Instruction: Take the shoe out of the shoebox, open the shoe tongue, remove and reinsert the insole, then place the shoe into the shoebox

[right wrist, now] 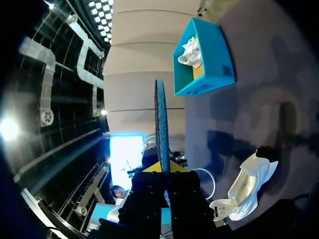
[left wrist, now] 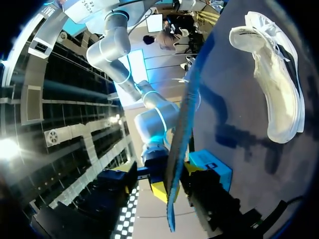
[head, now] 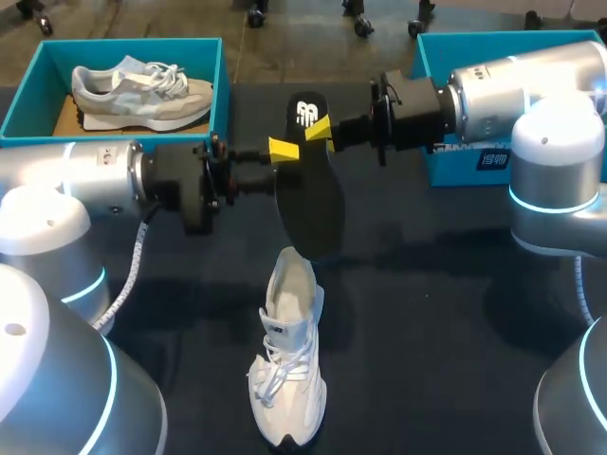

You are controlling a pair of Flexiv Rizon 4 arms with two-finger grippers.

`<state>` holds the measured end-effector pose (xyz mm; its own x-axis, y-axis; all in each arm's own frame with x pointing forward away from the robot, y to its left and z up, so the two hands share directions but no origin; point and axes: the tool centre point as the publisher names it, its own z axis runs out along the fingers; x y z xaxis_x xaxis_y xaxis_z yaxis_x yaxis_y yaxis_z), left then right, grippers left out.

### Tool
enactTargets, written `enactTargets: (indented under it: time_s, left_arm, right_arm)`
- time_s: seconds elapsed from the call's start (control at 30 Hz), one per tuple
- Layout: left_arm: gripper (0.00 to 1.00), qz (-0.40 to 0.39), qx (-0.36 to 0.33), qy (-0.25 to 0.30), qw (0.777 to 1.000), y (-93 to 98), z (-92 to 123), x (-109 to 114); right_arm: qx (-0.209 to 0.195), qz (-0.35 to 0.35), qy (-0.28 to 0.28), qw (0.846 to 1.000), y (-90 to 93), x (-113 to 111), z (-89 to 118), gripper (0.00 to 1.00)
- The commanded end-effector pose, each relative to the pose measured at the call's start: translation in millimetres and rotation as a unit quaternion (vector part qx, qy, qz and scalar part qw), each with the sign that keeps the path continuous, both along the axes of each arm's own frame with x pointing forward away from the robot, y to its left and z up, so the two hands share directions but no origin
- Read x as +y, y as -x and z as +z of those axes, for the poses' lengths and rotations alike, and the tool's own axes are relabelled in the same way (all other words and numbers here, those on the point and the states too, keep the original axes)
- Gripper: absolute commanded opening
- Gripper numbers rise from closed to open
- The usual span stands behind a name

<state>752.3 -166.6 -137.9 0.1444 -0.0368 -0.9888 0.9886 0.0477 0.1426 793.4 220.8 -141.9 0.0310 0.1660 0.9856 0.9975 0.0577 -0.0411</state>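
A black insole [head: 308, 180] hangs in the air above the middle of the table. My right gripper [head: 320, 128] comes in from the right and is shut on its heel end; in the right wrist view the insole [right wrist: 160, 124] stands edge-on between the two fingers of that gripper [right wrist: 162, 169]. My left gripper [head: 285, 150] meets the same end from the left, and in its own view that gripper [left wrist: 175, 180] is open, with the insole [left wrist: 184, 119] passing between its fingers. Below, a white shoe [head: 287, 365] lies on the dark table, heel toward the insole.
A teal shoebox [head: 19, 104] at the back left holds a second, grey shoe [head: 142, 90]. Another teal box [head: 446, 161] sits at the back right behind my right arm. Both arms cross the table's middle at about the same height.
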Motion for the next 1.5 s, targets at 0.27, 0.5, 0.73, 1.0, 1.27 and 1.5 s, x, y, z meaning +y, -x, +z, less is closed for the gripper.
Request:
enactTargets:
  time_s: [0.27, 0.5, 0.73, 1.0, 1.27, 1.5]
  left_arm:
    - [0.32, -0.005, -0.006, -0.006, 1.0, 0.7, 4, -1]
    - [0.29, -0.006, -0.004, -0.012, 1.0, -1.4, 2, -3]
    - [0.29, -0.004, -0.002, -0.022, 1.0, -2.7, -2, -8]
    - [0.0, -0.001, -0.002, -0.031, 1.0, -3.8, -5, -12]
    - [0.0, 0.004, -0.005, -0.032, 0.999, -0.6, -6, -5]
    - [0.0, 0.015, 0.024, -0.04, 0.999, 3.5, -15, 21]
  right_arm:
    - [0.0, 0.0, 0.0, 1.0, 0.0, 1, 0, 0.0]
    - [0.0, 0.0, 0.0, 1.0, 0.0, 1, 0, 0.0]
    - [0.0, 0.0, 0.0, 1.0, 0.0, 1, 0, 0.0]
    - [0.0, 0.0, 0.0, 1.0, 0.0, 1, 0, 0.0]
    - [-0.005, -0.001, -0.004, 1.0, 4.6, -4, 1, 1.0]
    - [-0.019, 0.015, -0.014, 1.0, 26.8, -23, -1, 1.0]
